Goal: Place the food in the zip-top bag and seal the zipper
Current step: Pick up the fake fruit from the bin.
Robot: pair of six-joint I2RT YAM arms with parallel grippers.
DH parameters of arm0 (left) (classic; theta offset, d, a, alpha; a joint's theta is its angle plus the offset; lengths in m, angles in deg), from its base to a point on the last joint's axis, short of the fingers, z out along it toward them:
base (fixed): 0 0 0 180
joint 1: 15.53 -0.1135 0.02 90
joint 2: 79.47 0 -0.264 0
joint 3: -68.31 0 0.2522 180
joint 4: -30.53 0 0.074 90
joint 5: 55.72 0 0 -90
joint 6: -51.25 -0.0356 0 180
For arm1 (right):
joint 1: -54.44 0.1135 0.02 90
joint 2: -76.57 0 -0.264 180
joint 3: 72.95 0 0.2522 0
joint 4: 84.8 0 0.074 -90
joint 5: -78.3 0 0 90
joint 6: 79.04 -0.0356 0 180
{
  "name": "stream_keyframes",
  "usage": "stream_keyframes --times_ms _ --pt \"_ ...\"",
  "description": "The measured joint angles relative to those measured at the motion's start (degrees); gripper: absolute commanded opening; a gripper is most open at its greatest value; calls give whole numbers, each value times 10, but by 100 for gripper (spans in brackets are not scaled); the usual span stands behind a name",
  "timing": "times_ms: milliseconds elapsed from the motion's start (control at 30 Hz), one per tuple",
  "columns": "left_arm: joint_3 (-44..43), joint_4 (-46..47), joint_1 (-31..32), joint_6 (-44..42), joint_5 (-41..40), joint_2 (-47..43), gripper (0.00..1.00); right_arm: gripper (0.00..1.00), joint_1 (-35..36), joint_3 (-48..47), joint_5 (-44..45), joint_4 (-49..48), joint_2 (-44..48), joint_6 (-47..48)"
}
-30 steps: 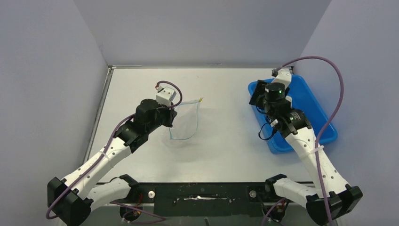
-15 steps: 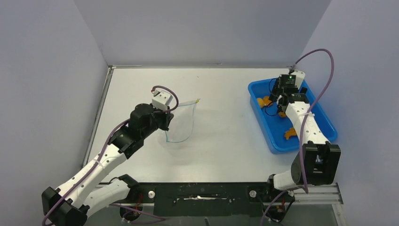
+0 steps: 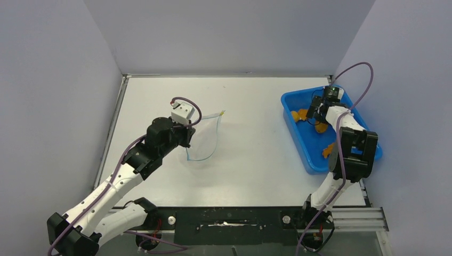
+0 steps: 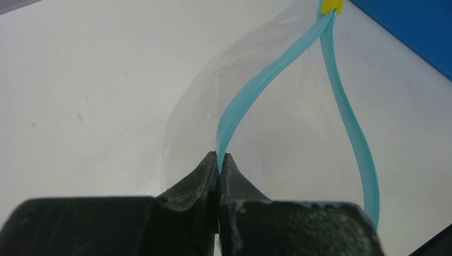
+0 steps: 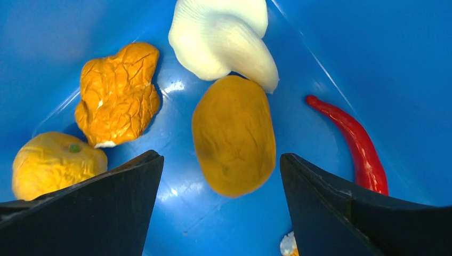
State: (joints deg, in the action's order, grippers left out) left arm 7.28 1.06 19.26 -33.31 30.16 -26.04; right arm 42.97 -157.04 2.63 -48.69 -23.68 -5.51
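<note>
The clear zip-top bag (image 3: 205, 136) hangs open at the table's middle left. My left gripper (image 4: 219, 157) is shut on one side of its blue-green zipper strip (image 4: 266, 80). The other side of the strip (image 4: 358, 138) curves away, so the mouth gapes. A yellow slider (image 4: 331, 5) sits at the strip's far end. My right gripper (image 5: 218, 160) is open, low inside the blue tray (image 3: 306, 144), its jaws either side of an orange oval fruit (image 5: 233, 133) without touching it. Around it lie a white lump (image 5: 224, 37), a red chili (image 5: 352, 138), a crinkled orange piece (image 5: 118, 93) and a round orange fruit (image 5: 53, 162).
The blue tray stands at the table's right edge close to the right wall. Another orange piece (image 3: 328, 151) lies near its front end. A small white-orange bit (image 5: 290, 245) lies by my right finger. The tray's corner (image 4: 416, 26) shows beyond the bag.
My right arm has folded back and its gripper has gone down to the far part of the tray among the food. My left gripper has shifted slightly left with the bag.
</note>
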Motion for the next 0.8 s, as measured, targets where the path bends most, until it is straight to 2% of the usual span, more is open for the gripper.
stream_keyframes --times_ms 200,333,467,800 --pt "1 0 0 -1 1 0 0 71 -4 -14 6 -3 -37 5" --pt "1 0 -2 -1 3 0 0 59 -5 -15 11 -3 -51 8" --pt "1 0 -4 -2 4 0 0 51 -4 -16 26 -1 -54 9" --pt "8 0 -4 -2 5 4 0 45 13 -12 74 2 -25 10"
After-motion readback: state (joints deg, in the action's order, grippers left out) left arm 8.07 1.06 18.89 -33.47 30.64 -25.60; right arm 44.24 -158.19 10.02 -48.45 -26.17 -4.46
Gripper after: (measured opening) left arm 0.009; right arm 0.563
